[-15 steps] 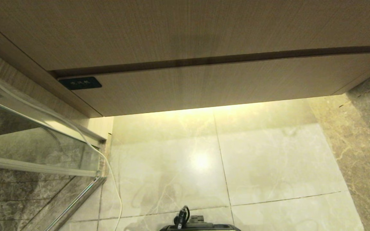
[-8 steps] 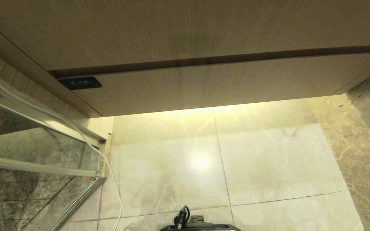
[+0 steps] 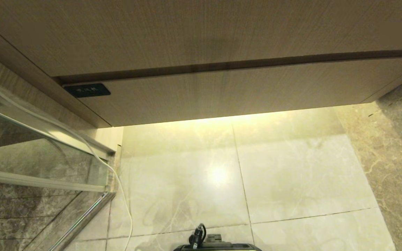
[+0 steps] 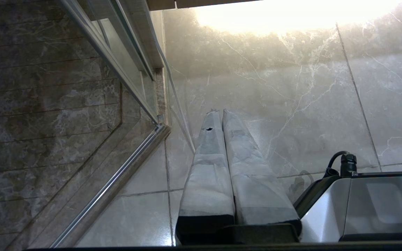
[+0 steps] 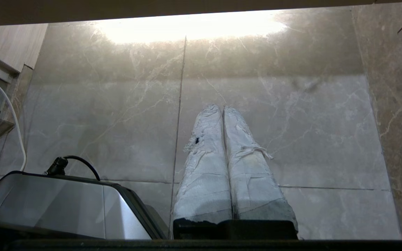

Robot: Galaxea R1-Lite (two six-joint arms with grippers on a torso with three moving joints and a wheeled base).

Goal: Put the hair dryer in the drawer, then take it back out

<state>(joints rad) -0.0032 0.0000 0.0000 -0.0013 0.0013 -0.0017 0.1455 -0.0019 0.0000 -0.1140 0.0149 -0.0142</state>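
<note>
My drawer [image 3: 243,94] sits shut beneath the wooden counter front, its small dark label plate [image 3: 87,90] at its left end, and nothing of its inside shows. The hair dryer is in none of my views; whether it lies in the drawer or up on the counter I cannot tell. A thin white cord [image 3: 122,195] runs down past the glass shower door [image 3: 37,164] to the marble floor [image 3: 291,174], and I cannot tell what it belongs to.

My left gripper [image 4: 221,111] hangs low over the floor beside my base [image 4: 365,205], its two taped fingers pressed together on nothing. My right gripper [image 5: 221,106] hangs the same way on the other side of the base, fingers closed flat against each other and empty. Both point down at bare tile because, as I judge it, neither arm is raised for work yet: they are parked close to my body, clear of the drawer front.

I judge the first step undone: with no handle, the drawer needs a fingertip hooked in the dark gap along its top edge.
</note>
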